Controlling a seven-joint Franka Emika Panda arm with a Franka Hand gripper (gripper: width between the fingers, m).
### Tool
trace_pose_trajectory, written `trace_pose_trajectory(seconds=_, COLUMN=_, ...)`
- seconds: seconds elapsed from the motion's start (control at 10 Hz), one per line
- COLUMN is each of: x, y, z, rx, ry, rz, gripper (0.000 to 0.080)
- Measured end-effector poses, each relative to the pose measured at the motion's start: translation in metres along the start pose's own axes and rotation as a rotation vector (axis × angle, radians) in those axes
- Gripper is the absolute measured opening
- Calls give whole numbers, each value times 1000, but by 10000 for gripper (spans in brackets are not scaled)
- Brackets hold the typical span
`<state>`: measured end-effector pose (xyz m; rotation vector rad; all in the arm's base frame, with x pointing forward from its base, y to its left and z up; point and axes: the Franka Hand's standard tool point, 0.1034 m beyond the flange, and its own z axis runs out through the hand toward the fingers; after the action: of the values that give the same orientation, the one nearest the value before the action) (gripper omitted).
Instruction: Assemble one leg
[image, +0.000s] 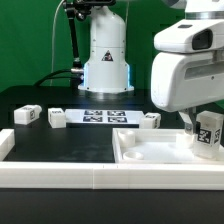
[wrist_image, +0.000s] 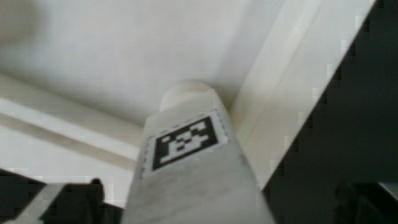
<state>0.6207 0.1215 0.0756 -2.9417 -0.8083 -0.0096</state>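
My gripper is open around a leg, a small white oblong block with a black-and-white tag. The leg stands upright on the right part of the large white tray-like piece. In the wrist view the leg runs out from between my dark fingers, its far end against the tray piece's white surface. My gripper's middle is covered by the leg. Three more legs lie on the black table: two at the left and one by the tray.
The marker board lies flat on the table in front of the arm's white base. A white raised rim runs along the table's near edge. A green backdrop stands behind.
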Motion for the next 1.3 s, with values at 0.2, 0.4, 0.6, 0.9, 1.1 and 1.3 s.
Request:
trace_pose_trajectory(seconds=0.2, x=-1, y=3, z=0, rx=0, ry=0, rz=6, gripper=649)
trace_pose_trajectory(seconds=0.4, x=-1, y=3, z=1, rx=1, ry=-1, rz=7, gripper=447)
trace_pose_trajectory(seconds=0.6, x=-1, y=3, z=1, rx=0, ry=-1, rz=7, gripper=287)
trace_pose_trajectory(seconds=0.9, x=-1, y=3, z=1, rx=0, ry=-1, rz=35, gripper=291)
trace_pose_trajectory(seconds=1.1, x=-1, y=4, z=1, rx=4, ry=1, rz=115, gripper=291)
trace_pose_trajectory(seconds=1.3, x=-1, y=4, z=1, rx=8, ry=4, rz=394, gripper=291)
